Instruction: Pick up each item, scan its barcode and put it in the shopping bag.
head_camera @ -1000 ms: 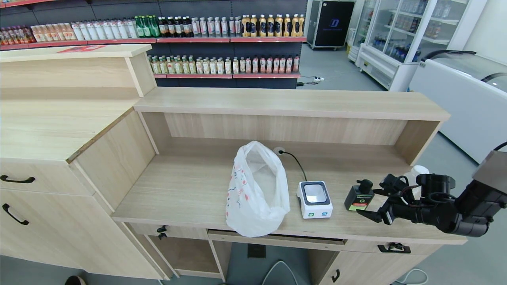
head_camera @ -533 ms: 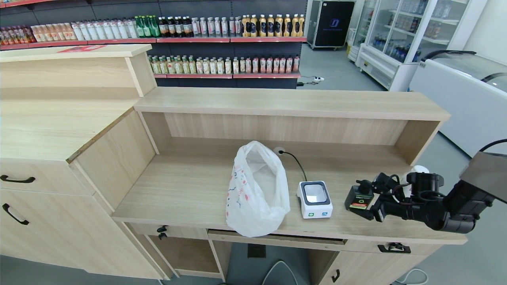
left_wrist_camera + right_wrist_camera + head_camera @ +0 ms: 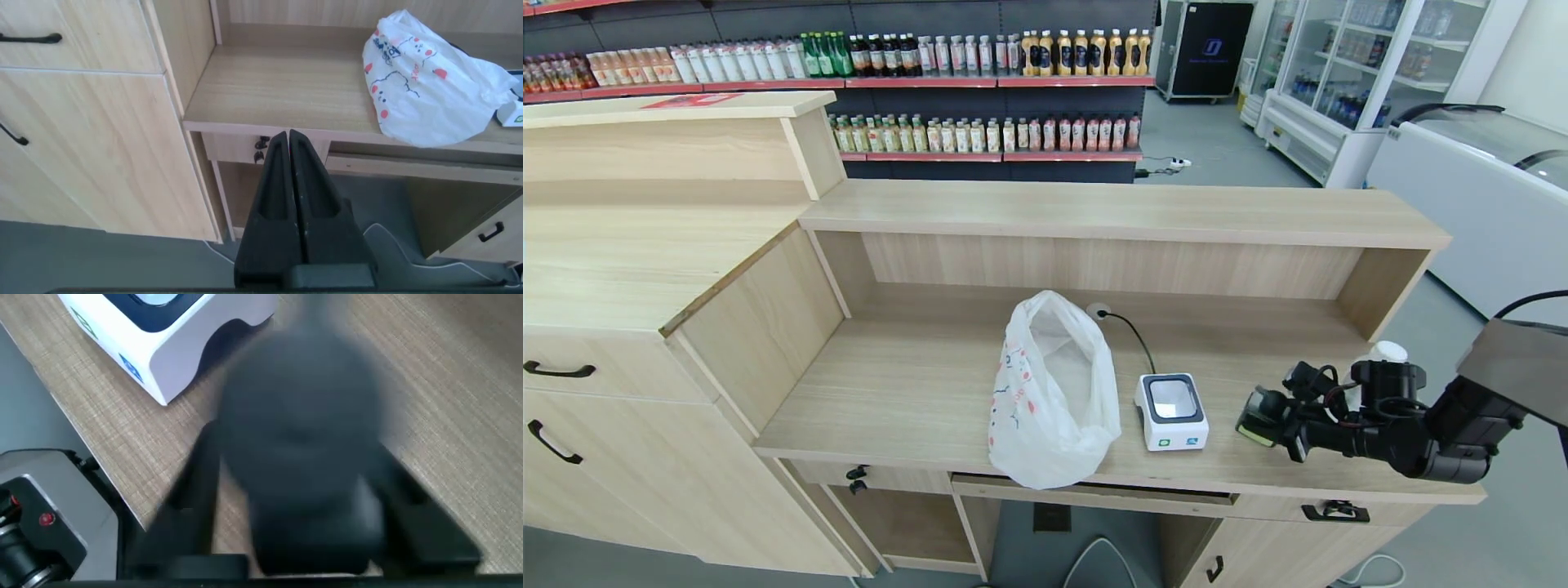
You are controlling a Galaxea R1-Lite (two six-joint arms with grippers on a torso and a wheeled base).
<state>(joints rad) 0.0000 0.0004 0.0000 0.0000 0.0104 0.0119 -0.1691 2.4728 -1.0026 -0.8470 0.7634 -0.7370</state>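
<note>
**A:** Start with the head view. Where's the item?

**B:** The dark pump bottle (image 3: 1250, 426) stands on the desk (image 3: 915, 384), at its right end and near the front edge. The right gripper (image 3: 1262, 415) comes in low from the right and sits around it, hiding most of the bottle. I can't tell from here whether the gripper is pressing on the bottle or only set about it.

**A:** And the rest of the desk?

**B:** The scanner (image 3: 1170, 411), a white box with a dark window on top, is just left of the bottle. Its black cable (image 3: 1131, 331) runs back to a hole in the desk. The shopping bag (image 3: 1054, 392) stands just left of the scanner, white with red print and its mouth open upward. A white-capped container (image 3: 1387, 353) shows behind the right arm.

**A:** Left wrist view?

**B:** The left gripper (image 3: 288, 137) hangs above and in front of the desk (image 3: 278, 82). Its two black fingers (image 3: 274, 188) are pressed flat together with nothing between them. The shopping bag (image 3: 433, 77) is on the desk, well away from it, and a corner of the scanner (image 3: 513, 114) shows past the bag.

**A:** Right wrist view?

**B:** The pump bottle (image 3: 306, 416) is a blurred dark shape, upright on the wood. It sits inside the right gripper (image 3: 298, 457), and again I can't tell whether it's clamped. The scanner (image 3: 163, 335) is close beside the bottle, not touching it.
</note>
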